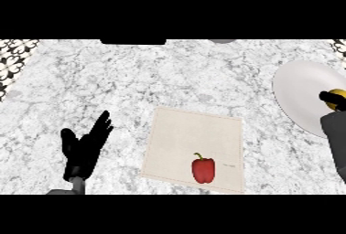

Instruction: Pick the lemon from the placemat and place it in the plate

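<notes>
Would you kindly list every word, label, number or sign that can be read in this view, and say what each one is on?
No text can be read.
The placemat has a small dark mark near its right edge, beside the red pepper: too small to read.
The plate, the counter and the patterned surface at the top left corner show no words or numbers.

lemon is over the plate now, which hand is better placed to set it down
The right hand. Its fingers curl round the lemon directly over the plate at the view's right edge. The left hand rests open, fingers up, left of the placemat, far from the plate.
</notes>
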